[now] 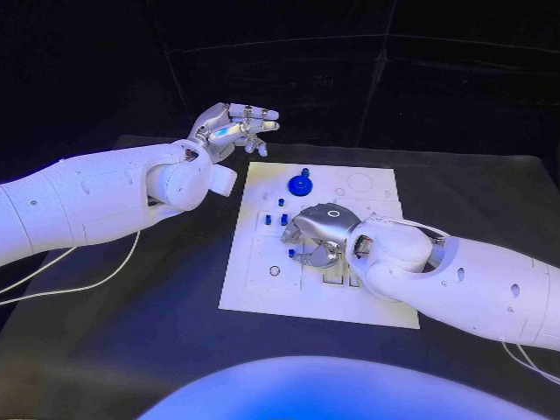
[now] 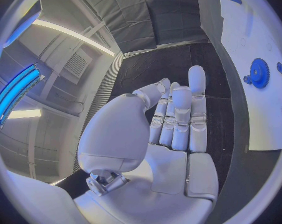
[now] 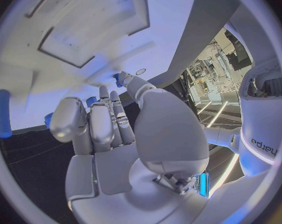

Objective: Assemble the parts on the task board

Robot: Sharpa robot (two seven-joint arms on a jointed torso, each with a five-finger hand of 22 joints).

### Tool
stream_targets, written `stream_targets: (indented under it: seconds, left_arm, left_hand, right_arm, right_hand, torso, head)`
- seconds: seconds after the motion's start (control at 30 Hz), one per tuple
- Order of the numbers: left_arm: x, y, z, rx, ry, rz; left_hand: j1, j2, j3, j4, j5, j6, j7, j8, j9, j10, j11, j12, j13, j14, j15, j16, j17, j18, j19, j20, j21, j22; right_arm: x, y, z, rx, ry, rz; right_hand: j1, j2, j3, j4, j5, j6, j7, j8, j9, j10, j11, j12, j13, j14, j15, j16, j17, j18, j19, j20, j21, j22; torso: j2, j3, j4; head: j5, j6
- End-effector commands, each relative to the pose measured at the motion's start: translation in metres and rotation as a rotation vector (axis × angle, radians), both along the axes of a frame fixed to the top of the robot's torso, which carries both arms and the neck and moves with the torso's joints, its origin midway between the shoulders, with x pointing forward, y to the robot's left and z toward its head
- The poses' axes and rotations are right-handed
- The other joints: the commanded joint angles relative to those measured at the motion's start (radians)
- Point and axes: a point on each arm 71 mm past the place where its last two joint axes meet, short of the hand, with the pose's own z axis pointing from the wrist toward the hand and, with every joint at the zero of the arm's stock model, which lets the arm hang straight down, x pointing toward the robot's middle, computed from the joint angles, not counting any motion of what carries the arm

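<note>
The right hand (image 1: 320, 234) hung low over the middle of the board (image 1: 262, 293), palm down, its fingers curled in toward the plate. The right wrist view showed a small blue piece (image 3: 119, 77) at the fingertips, close against the white surface; it was not pinched. Still in that low, tucked posture, the hand was moving clear of the peg, which already stood on the board.

Just to the left of that hand, a few small blue pegs (image 1: 275, 217) stood or lay on the board, apart from each other and from the fingers. They seemed set out within easy reach, waiting their turn. One more blue bit (image 1: 291, 253) showed beside the hand, right by the fingers.

Beyond the right hand, toward the far edge of the board, lay the blue gear (image 1: 300, 185), flat on the plate and clear of both hands. From the left wrist it sat near the board's edge with a small knob beside it.

Farthest off, the left hand (image 1: 234, 125) was raised above the table past the board's far left corner, fingers loosely spread and holding nothing. It seemed parked there to leave the board free for the right arm.
</note>
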Motion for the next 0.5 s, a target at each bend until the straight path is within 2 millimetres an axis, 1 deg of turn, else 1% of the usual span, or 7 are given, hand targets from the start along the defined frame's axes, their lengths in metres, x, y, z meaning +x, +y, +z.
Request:
stream_targets:
  seconds: [0.03, 0.2, 0.3, 0.37, 0.47, 0.5]
  left_arm:
    - [0.000, 0.000, 0.001, -0.009, 0.000, -0.011]
    - [0.000, 0.000, 0.001, -0.009, 0.002, -0.013]
    - [0.000, 0.001, 0.001, -0.008, 0.003, -0.013]
    - [0.000, 0.001, 0.001, -0.008, 0.004, -0.012]
    - [0.000, 0.003, 0.001, -0.007, 0.004, -0.010]
    - [0.000, 0.003, 0.001, -0.007, 0.004, -0.010]
  left_hand:
    - [0.010, -0.002, -0.001, -0.007, 0.000, 0.001, 0.007, 0.006, -0.001, -0.001, 0.004, 0.006, -0.001, -0.007, 0.000, -0.006, -0.001, 0.014, -0.007, -0.001, -0.003, -0.002]
    - [0.010, -0.002, -0.001, -0.007, 0.000, 0.001, 0.007, 0.006, -0.001, -0.001, 0.004, 0.006, -0.001, -0.007, 0.000, -0.006, -0.001, 0.014, -0.007, -0.001, -0.003, -0.002]
    - [0.010, -0.002, -0.001, -0.007, 0.000, 0.001, 0.007, 0.006, -0.001, -0.001, 0.004, 0.006, -0.001, -0.007, 0.000, -0.006, -0.001, 0.014, -0.007, -0.001, -0.003, -0.002]
    - [0.010, -0.002, -0.001, -0.007, 0.000, 0.001, 0.007, 0.006, -0.001, -0.001, 0.004, 0.006, -0.001, -0.007, 0.000, -0.006, -0.001, 0.014, -0.007, -0.001, -0.003, -0.002]
    - [0.010, -0.002, -0.001, -0.007, 0.000, 0.001, 0.007, 0.006, -0.001, -0.001, 0.004, 0.006, -0.001, -0.007, 0.000, -0.006, -0.001, 0.014, -0.007, -0.001, -0.003, -0.002]
    - [0.010, -0.002, -0.001, -0.007, 0.000, 0.001, 0.007, 0.006, -0.001, -0.001, 0.004, 0.006, -0.001, -0.007, 0.000, -0.006, -0.001, 0.014, -0.007, -0.001, -0.003, -0.002]
  right_arm:
    - [0.003, -0.003, 0.009, 0.091, -0.066, -0.038]
    - [0.001, -0.010, 0.014, 0.156, -0.068, -0.044]
    - [-0.004, -0.024, 0.019, 0.189, -0.045, -0.062]
    - [-0.004, -0.034, 0.022, 0.195, -0.027, -0.080]
    - [0.002, -0.053, 0.033, 0.180, 0.012, -0.133]
    - [0.004, -0.056, 0.035, 0.174, 0.017, -0.140]
  right_hand:
    - [-0.008, -0.002, -0.008, 0.001, 0.001, -0.003, 0.001, 0.001, 0.003, -0.011, 0.001, 0.007, 0.001, 0.022, 0.006, -0.004, -0.006, 0.013, -0.002, 0.006, -0.005, -0.005]
    - [-0.002, 0.012, -0.016, 0.002, 0.009, 0.023, -0.003, 0.010, 0.007, 0.010, -0.003, 0.033, 0.005, 0.022, 0.003, -0.003, -0.008, 0.013, 0.001, 0.005, -0.004, -0.003]
    - [-0.002, 0.016, -0.016, 0.004, 0.016, 0.043, -0.009, 0.016, 0.010, 0.028, -0.010, 0.049, 0.007, 0.023, -0.002, 0.000, -0.007, 0.012, 0.004, 0.002, -0.003, -0.001]
    - [-0.003, 0.015, -0.018, 0.005, 0.016, 0.051, -0.011, 0.018, 0.010, 0.033, -0.012, 0.054, 0.007, 0.024, -0.003, 0.001, -0.006, 0.012, 0.005, 0.000, -0.002, 0.000]
    - [-0.009, 0.008, -0.025, 0.007, 0.018, 0.056, -0.012, 0.018, 0.010, 0.032, -0.012, 0.056, 0.005, 0.024, -0.004, 0.003, -0.005, 0.012, 0.006, -0.001, -0.001, 0.001]
    - [-0.014, 0.004, -0.032, 0.009, 0.020, 0.055, -0.013, 0.016, 0.009, 0.026, -0.012, 0.055, 0.004, 0.024, -0.004, 0.003, -0.006, 0.012, 0.006, -0.001, -0.002, 0.000]
  torso:
    - [0.000, -0.0004, 0.0000]
    - [-0.001, 0.0004, -0.0009]
    - [-0.002, -0.0005, -0.0016]
    - [-0.003, -0.0015, -0.0023]
    - [-0.003, -0.0020, -0.0045]
    - [-0.004, -0.0022, -0.0056]
  head:
    - [-0.001, 0.001]
    - [-0.003, 0.004]
    - [-0.009, 0.007]
    - [-0.013, 0.011]
    - [-0.021, 0.017]
    - [-0.023, 0.018]
